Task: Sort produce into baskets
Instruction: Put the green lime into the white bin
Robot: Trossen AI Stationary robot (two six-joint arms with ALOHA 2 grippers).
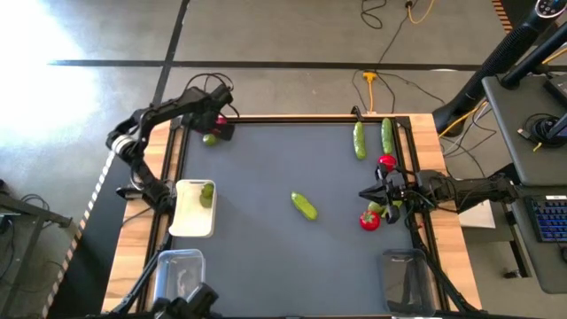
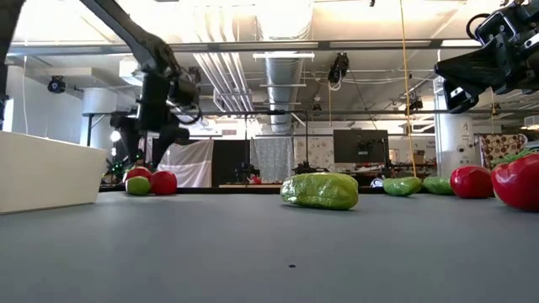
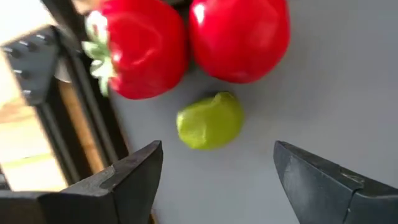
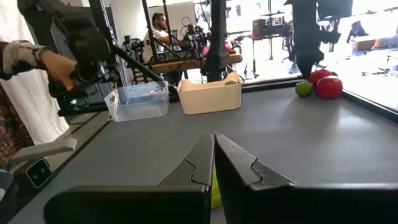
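My left gripper [image 1: 215,127] is open at the table's far left corner. It hangs above a small light-green lime [image 3: 210,121], one finger on either side of it and clear of it. Two glossy red pieces [image 3: 140,50] [image 3: 239,37] lie just beyond the lime. My right gripper [image 1: 365,194] is shut and raised above the table near the right edge. A red piece [image 1: 369,220] and a small green piece [image 1: 376,207] lie on the table by it. A cucumber [image 1: 304,206] lies mid-table. The white tray [image 1: 182,226] holds two green pieces [image 1: 206,193].
Two cucumbers [image 1: 359,140] [image 1: 387,135] and a red piece [image 1: 386,162] lie at the far right. Clear tubs stand at the near left [image 1: 180,263] and near right [image 1: 406,270]. A wooden rim [image 1: 168,177] borders the table. A person's hand [image 4: 37,62] shows beyond the table.
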